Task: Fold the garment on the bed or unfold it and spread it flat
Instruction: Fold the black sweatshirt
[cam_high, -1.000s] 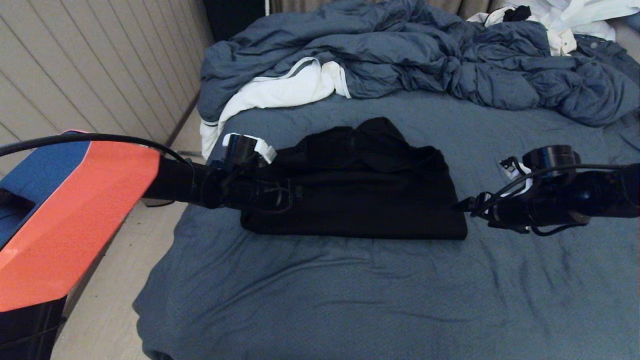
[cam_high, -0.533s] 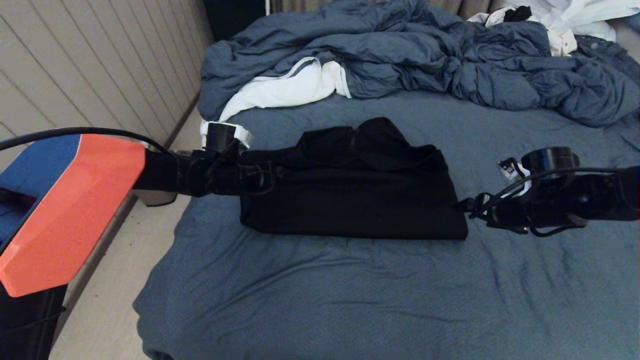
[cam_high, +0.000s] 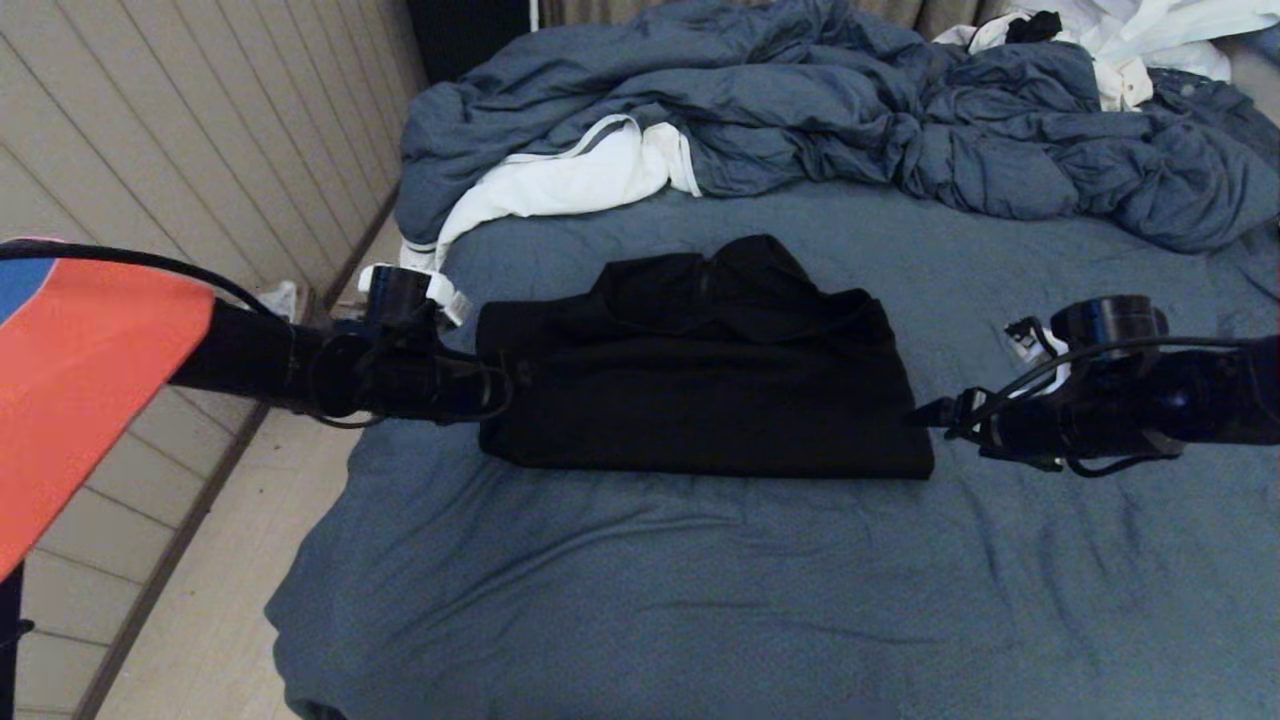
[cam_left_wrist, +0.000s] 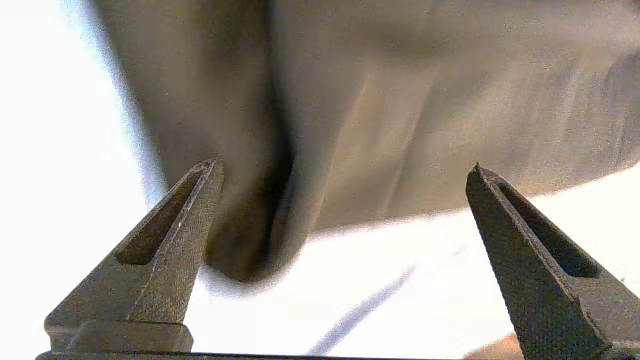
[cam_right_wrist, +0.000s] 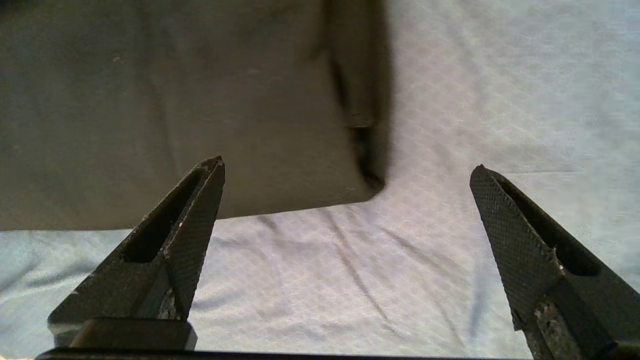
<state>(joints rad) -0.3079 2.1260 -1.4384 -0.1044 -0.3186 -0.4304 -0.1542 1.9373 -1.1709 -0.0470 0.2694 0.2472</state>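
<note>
Right now you have one garment (cam_high: 700, 385), the black hoodie, lying folded into a compact rectangle on the middle of the bed (cam_high: 640, 590), with its hood bunched along the far edge, so judge the folding as done or close to it. Nearest you, the bare sheet in front of the fold carries only shallow wrinkles. Your left gripper (cam_high: 495, 385) sits just beside the garment's left edge, over the side of the bed, and your right gripper (cam_high: 915, 412) hangs just off its near right corner; in both wrist views the jaws are spread wide and hold nothing. From here the risk is your own arms: if either one swings across or drops low while you pull away, an open finger could catch an edge or the corner and drag a layer out, undoing the fold. Closing a gripper this near the cloth could pinch the sheet together with the hoodie. Counting outward: two grippers, one folded garment, then along the far side one crumpled blue-grey duvet (cam_high: 850, 120) with white lining (cam_high: 560, 185) showing, and some white clothing (cam_high: 1140, 40) at the far right corner, well apart from the hoodie. Keep clear of that pile.
</note>
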